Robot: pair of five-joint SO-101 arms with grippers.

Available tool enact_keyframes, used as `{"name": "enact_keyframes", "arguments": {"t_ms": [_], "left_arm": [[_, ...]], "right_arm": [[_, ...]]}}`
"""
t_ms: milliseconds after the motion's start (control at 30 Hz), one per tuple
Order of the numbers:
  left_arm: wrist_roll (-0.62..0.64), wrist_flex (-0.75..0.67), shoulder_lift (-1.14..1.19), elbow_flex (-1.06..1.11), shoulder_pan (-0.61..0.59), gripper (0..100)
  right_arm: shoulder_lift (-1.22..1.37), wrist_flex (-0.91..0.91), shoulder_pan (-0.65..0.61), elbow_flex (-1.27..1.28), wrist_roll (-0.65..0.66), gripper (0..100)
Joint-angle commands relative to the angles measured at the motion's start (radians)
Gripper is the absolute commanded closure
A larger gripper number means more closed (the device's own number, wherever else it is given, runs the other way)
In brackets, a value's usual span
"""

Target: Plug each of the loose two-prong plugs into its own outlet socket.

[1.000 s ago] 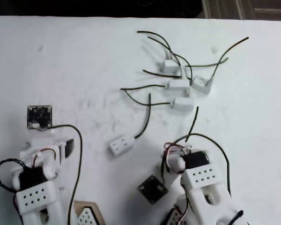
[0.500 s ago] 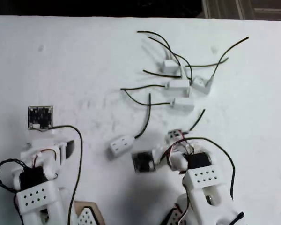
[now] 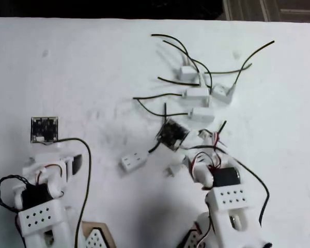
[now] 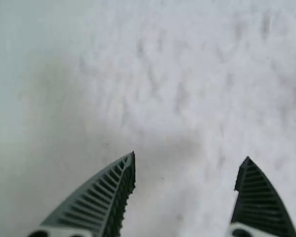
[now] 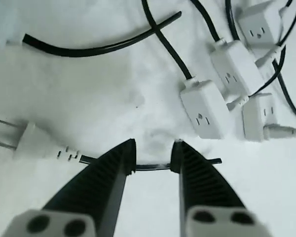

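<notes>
Right wrist view puts our right gripper (image 5: pixel 153 150) slightly parted astride a thin black cord (image 5: pixel 197 163), clamping nothing. A loose two-prong plug (image 5: pixel 32 142) lies flat on the table (image 5: pixel 89 98) just beside it, and several of the white outlet sockets (image 5: pixel 205 109) beyond already hold plugs. Our left gripper (image 4: pixel 190 158) hangs wide open over bare table, but we judge the plugging well under way.

No legible lettering, numbers or signs on the plug (image 5: pixel 34 140), outlet sockets (image 5: pixel 205 109) or cords (image 5: pixel 98 48)
</notes>
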Motion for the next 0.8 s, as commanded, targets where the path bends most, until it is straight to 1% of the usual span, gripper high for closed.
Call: {"name": "enact_keyframes", "arguments": {"t_ms": [0,100,200,267,300,400,500,567,767], "left_arm": [[-0.011,-0.005,-0.016,-0.006,-0.008,68],[-0.011,-0.005,-0.016,-0.006,-0.008,68],[-0.011,-0.005,-0.016,-0.006,-0.008,68],[-0.011,-0.005,-0.016,-0.006,-0.008,68],[-0.011,-0.005,-0.016,-0.006,-0.008,68],[-0.011,-0.005,-0.016,-0.006,-0.008,68],[-0.011,-0.005,-0.016,-0.006,-0.008,68],[-0.011,-0.005,-0.016,-0.006,-0.008,68],[-0.011,-0.005,-0.016,-0.006,-0.008,68]], "right_arm": [[-0.101,0.137,-0.005,-0.064,-0.133,91.1],[-0.211,0.182,-0.002,-0.046,-0.213,95.3],[-0.326,0.24,-0.01,-0.028,-0.284,96.7],[-0.381,0.315,-0.018,-0.032,-0.387,96.7],[-0.398,0.348,-0.041,-0.038,-0.44,96.7],[-0.404,0.484,-0.088,-0.098,-0.637,96.7],[-0.354,0.578,-0.156,-0.173,-0.815,96.7],[-0.289,0.607,-0.185,-0.224,-0.907,96.7],[-0.05,0.611,-0.202,-0.344,-1.103,96.7]]}}
